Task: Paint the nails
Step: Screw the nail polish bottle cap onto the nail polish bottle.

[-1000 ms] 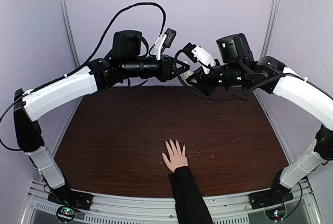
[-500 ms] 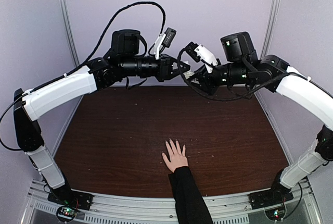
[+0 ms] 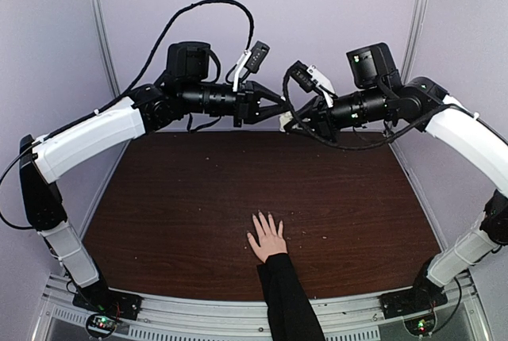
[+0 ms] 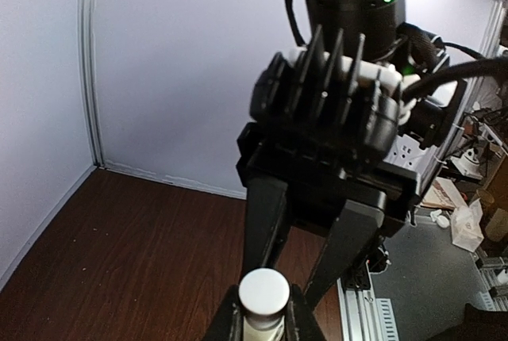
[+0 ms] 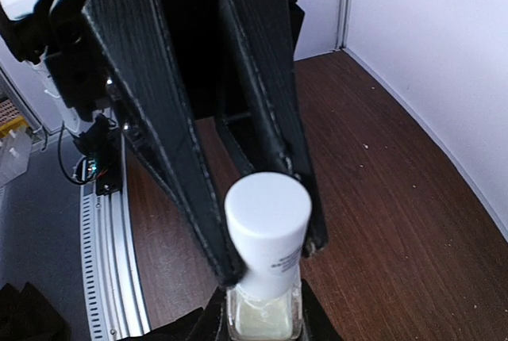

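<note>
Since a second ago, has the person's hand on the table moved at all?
No. The hand lies in the same spot, fingers spread, just inside the near edge of the table.

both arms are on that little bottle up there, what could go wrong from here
1. The left gripper pinches the white cap while the right gripper holds the bottle high over the table. If either grip slips, it could drop or spill.
2. The hand lies flat near the front edge, far below. A long descent toward bare fingers risks a poke or a smear.

Bottle (image 5: 267, 266) label print illegible.
</note>
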Tool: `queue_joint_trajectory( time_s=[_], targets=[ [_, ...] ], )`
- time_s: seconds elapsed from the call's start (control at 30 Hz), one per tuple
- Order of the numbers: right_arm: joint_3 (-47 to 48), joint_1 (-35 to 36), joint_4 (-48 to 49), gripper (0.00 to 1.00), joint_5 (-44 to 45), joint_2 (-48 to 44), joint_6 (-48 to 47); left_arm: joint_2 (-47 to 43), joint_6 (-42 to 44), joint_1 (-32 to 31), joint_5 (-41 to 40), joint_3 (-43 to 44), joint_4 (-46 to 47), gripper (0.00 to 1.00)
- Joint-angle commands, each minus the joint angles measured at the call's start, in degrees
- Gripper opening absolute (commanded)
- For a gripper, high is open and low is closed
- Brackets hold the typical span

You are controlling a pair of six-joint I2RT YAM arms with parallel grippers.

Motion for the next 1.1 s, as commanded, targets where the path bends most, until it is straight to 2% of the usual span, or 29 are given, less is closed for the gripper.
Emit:
queue_joint_trajectory(
  time_s=[0.0, 0.27, 0.6, 0.7, 0.87, 1.07],
  targets=[
    [3.72, 0.29, 10.2, 0.0, -15.99, -2.12, -0.3, 2.86, 4.02, -1.56, 11.62, 0.2, -5.18, 0.01],
    [5.37, 0.33, 9.87, 0.0, -27.55, -2.09, -2.71, 4.93, 5.07, -1.61, 25.08, 2.13, -6.09, 0.0],
    [7.83, 0.32, 9.91, 0.0, -32.11, -1.89, -4.28, 5.68, 2.87, -1.88, 28.95, 2.47, -4.18, 0.04],
    [7.71, 0.33, 8.09, 0.0, -31.5, -1.97, -5.44, 5.38, 2.1, -1.81, 28.82, 2.73, -3.78, 0.09],
    [6.6, 0.31, 6.78, 0.0, -29.97, -2.73, -6.34, 4.54, 0.63, -1.38, 27.55, 2.67, -2.57, 0.28],
    [5.2, 0.32, 4.37, 0.0, -24.32, -3.38, -7.89, 0.62, -0.77, 0.33, 22.66, 0.06, 0.4, 0.42]
  ],
)
